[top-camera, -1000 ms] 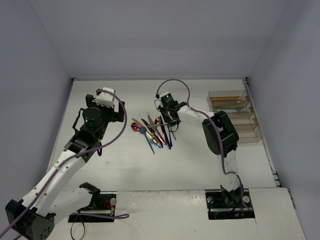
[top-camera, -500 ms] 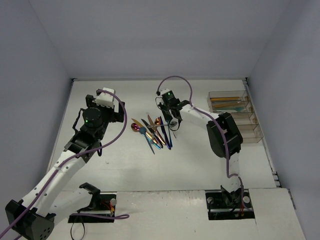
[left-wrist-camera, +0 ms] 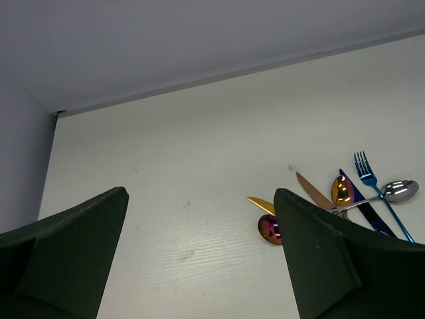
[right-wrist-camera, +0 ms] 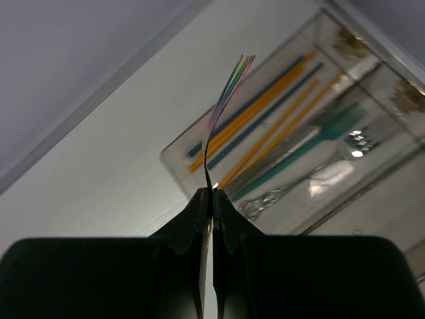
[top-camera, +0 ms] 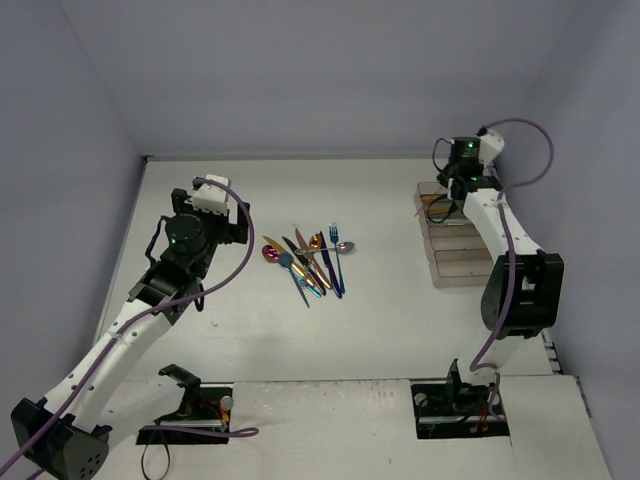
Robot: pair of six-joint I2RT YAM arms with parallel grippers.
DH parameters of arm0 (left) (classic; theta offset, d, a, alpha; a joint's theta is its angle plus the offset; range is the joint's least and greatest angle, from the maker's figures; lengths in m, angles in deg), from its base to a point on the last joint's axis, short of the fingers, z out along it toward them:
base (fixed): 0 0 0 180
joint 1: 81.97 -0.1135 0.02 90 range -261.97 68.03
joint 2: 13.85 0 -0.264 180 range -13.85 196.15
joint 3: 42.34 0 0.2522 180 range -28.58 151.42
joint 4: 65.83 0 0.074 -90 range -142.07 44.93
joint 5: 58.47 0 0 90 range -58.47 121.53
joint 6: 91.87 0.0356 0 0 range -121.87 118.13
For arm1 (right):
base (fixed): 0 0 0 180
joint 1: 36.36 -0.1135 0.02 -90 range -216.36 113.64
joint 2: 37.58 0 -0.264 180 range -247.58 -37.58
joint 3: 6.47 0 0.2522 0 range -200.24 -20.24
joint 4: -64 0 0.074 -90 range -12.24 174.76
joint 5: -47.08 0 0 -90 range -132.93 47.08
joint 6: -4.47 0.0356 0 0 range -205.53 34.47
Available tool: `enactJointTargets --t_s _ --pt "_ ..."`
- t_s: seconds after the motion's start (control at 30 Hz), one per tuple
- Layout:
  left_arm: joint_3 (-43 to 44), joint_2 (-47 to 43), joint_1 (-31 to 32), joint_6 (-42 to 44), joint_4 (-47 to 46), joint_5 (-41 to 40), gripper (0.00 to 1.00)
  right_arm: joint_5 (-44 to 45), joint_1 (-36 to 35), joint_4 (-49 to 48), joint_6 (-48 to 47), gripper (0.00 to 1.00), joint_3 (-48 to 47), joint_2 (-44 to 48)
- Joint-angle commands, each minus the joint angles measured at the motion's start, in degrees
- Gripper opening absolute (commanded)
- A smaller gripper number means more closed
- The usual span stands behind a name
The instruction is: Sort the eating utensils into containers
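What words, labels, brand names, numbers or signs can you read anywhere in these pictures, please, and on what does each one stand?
None: no view shows any readable text.
The table, the clear trays, the loose utensils and the iridescent utensil in the right hand bear no visible lettering.
The green lights on the wrists are plain dots, not signs.

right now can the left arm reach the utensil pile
Probably yes: the open left claw hangs beside the utensil pile, only bare table between, and the right claw is off by the trays.
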Motion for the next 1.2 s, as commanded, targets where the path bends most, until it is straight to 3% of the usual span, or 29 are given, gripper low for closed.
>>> enactJointTargets --t_s 0.0,0.17,0.43,0.93,1.17 --pt "2.9 -0.3 0.4 -0.6 -3.3 0.1 0.9 7.0 5.6 -0.4 18.2 0.0 3.1 1.7" --pt "2.9 -0.4 0.4 -0.6 -3.2 0.1 0.9 7.2 10.1 -0.6 27.8 0.0 2.3 -1.9" --pt "2.8 -0.3 0.4 -0.5 -3.2 -0.1 0.9 9.4 12.2 -0.6 34.7 0.0 1.0 -6.7" --pt "2.8 0.2 0.5 -0.6 -3.2 0.2 0.9 8.6 14.0 -0.6 35.3 0.0 3.2 -10.7" --pt "2.8 0.4 0.5 -0.7 -3.3 0.3 0.9 4.7 14.6 -0.6 31.6 0.1 2.0 -11.8"
